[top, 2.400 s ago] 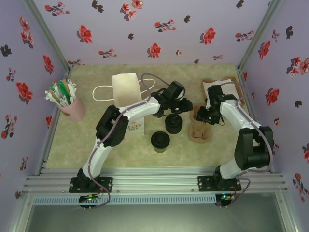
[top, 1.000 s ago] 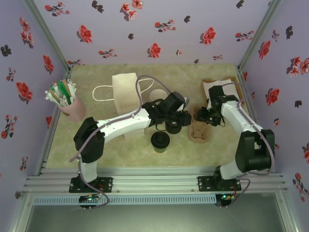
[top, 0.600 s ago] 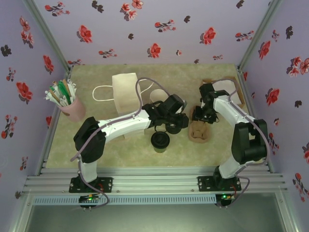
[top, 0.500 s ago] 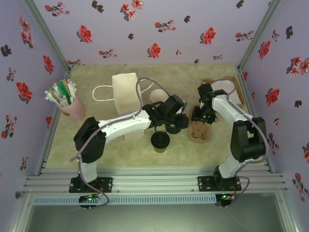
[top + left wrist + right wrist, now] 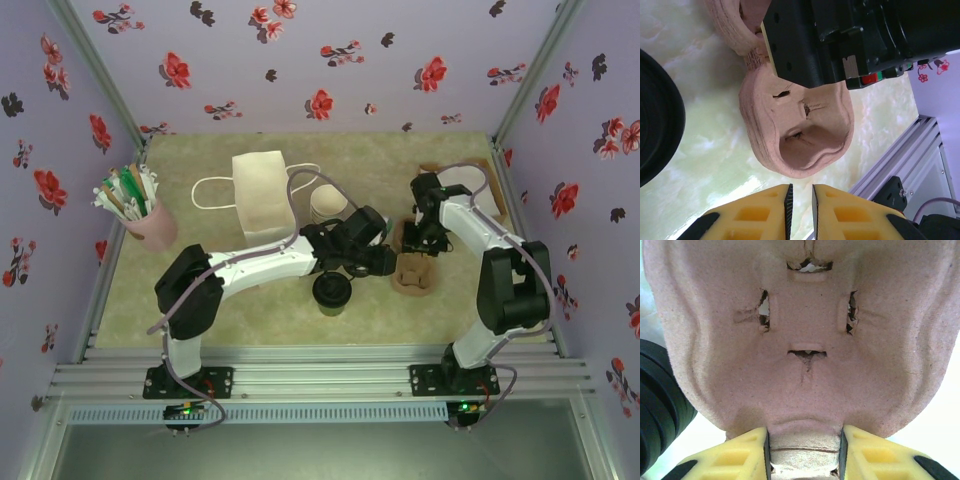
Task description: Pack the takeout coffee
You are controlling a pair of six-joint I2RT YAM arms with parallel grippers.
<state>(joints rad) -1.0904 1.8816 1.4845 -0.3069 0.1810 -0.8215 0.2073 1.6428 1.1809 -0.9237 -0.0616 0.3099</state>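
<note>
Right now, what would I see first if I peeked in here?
The purple walls with red flowers jump out first, all around. In the middle of the table, the right claw pinches the narrow bridge of a brown cardboard cup tray. A pink cup of straws stands at the left.

**Crowded right of centre**

Shows a pulp carrier (image 5: pixel 413 276) right of centre on the table (image 5: pixel 200 290). Puts the right gripper (image 5: pixel 420 245) at its middle and the left gripper (image 5: pixel 380 263) just beside its left edge. Sets a black-lidded cup (image 5: pixel 332 291) just in front of the left arm, a white paper bag (image 5: pixel 262 195) and a cream-rimmed cup stack (image 5: pixel 326 203) behind it, and a pink holder (image 5: pixel 155 228) of straws far left.
</note>
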